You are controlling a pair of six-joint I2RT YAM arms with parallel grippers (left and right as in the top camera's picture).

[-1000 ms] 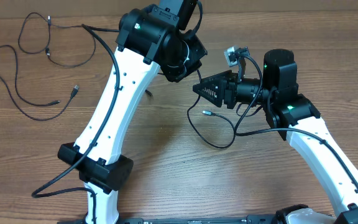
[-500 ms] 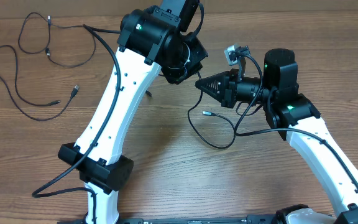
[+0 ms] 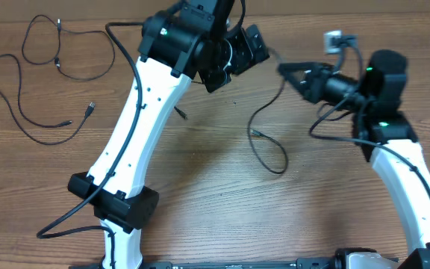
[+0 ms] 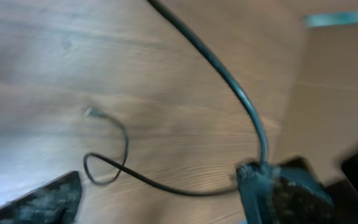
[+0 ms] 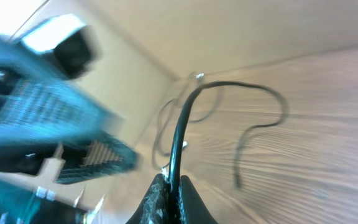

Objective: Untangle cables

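Observation:
My right gripper (image 3: 284, 70) is shut on a thin black cable (image 3: 251, 142), which hangs from it and loops on the wood to a small plug end (image 3: 254, 133). In the right wrist view the cable (image 5: 186, 118) rises from between the shut jaws (image 5: 174, 190), arcs right and drops to the table. My left gripper (image 3: 237, 60) hovers to the left at the table's far side, open. In its own view, with the gripper (image 4: 160, 193) wide, the cable (image 4: 229, 78) runs against one finger (image 4: 272, 190). More cables (image 3: 21, 112) lie in loose loops at the far left.
The left arm's white links (image 3: 136, 127) cross the table middle, above a small plug (image 3: 179, 113). A thick black arm cable (image 3: 58, 224) trails at the front left. A cardboard-coloured wall (image 3: 349, 9) borders the far edge.
My left gripper has opened and let go of the cable. The right gripper shut on it, then swung right and toward the far side, drawing the cable's loop after it.

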